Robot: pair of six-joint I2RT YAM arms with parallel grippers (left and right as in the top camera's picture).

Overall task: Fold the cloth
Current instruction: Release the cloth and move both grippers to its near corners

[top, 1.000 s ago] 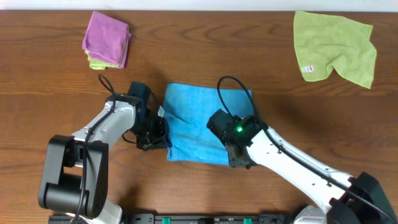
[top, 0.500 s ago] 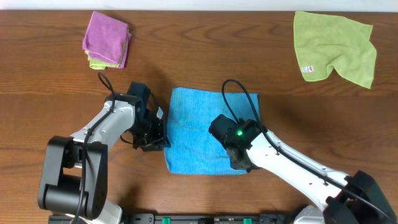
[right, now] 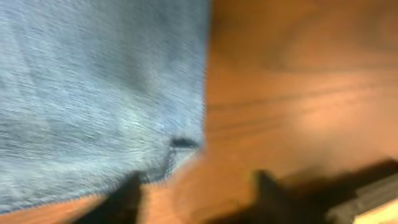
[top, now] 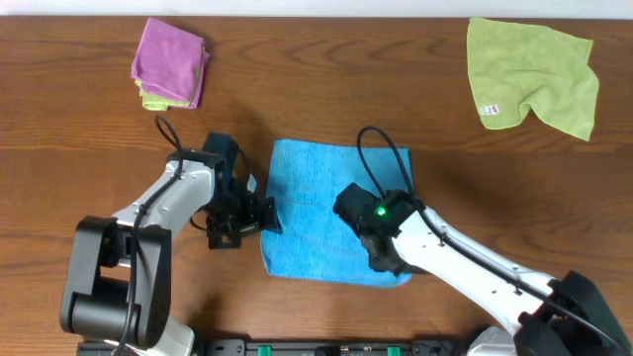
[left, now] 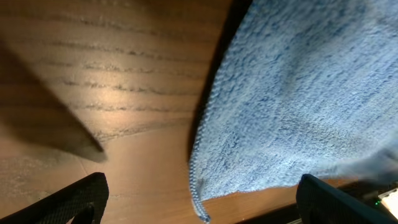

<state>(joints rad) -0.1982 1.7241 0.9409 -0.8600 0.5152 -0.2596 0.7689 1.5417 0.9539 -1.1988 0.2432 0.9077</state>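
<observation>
The sky-blue cloth [top: 321, 208] lies flat on the wooden table as a rough rectangle between the two arms. My left gripper [top: 243, 225] stands wide open at its near left corner. In the left wrist view that cloth [left: 305, 106] corner rests on the wood between the spread fingers [left: 81, 194], touching neither. My right gripper [top: 392, 263] is at the near right corner. The right wrist view is blurred, but its two fingers [right: 126, 199] stand apart, with the cloth [right: 93, 93] edge beside the left one and bare wood in the gap.
A purple folded cloth [top: 170, 61] on a yellow-green one sits at the back left. A crumpled yellow-green cloth [top: 534, 74] with a white tag lies at the back right. Black cables loop from both wrists, the right one over the blue cloth.
Both grippers were shut on the cloth's near corners and have opened, letting it go. The cloth's near edge came toward the front and now lies flat.
</observation>
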